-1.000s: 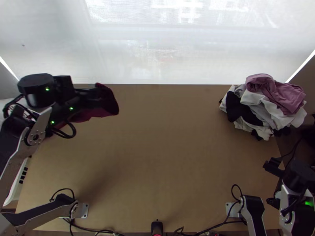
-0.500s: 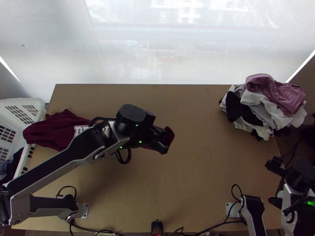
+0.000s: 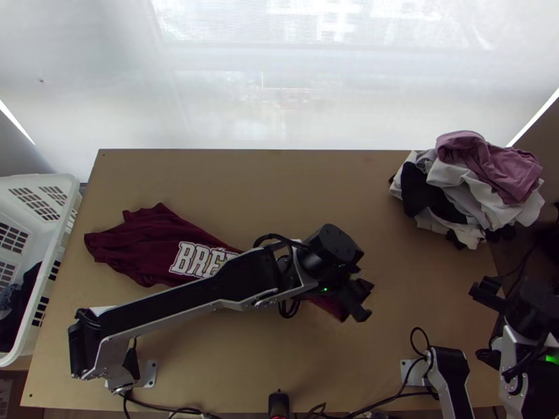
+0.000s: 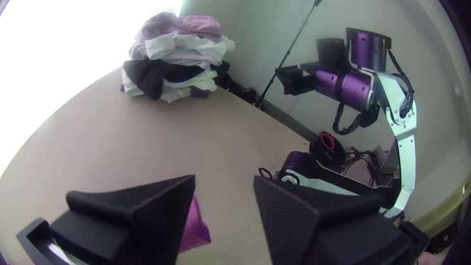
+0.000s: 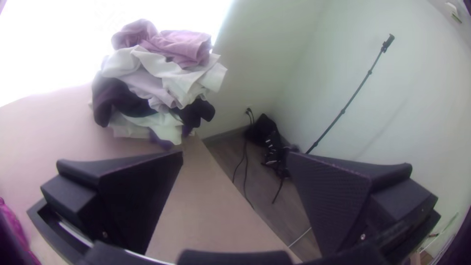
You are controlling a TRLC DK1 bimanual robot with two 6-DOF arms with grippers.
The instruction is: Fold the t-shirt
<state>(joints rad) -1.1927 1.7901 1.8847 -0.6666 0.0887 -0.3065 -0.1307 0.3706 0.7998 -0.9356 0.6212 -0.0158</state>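
One maroon t-shirt (image 3: 150, 244) lies with an end just beside the left gripper's (image 3: 369, 300) parted fingers; the right gripper (image 3: 482, 325), also spread, is well apart.

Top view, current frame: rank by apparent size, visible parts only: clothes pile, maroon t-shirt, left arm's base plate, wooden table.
1. wooden table
2. clothes pile
3. maroon t-shirt, partly hidden by the left arm
4. base plate
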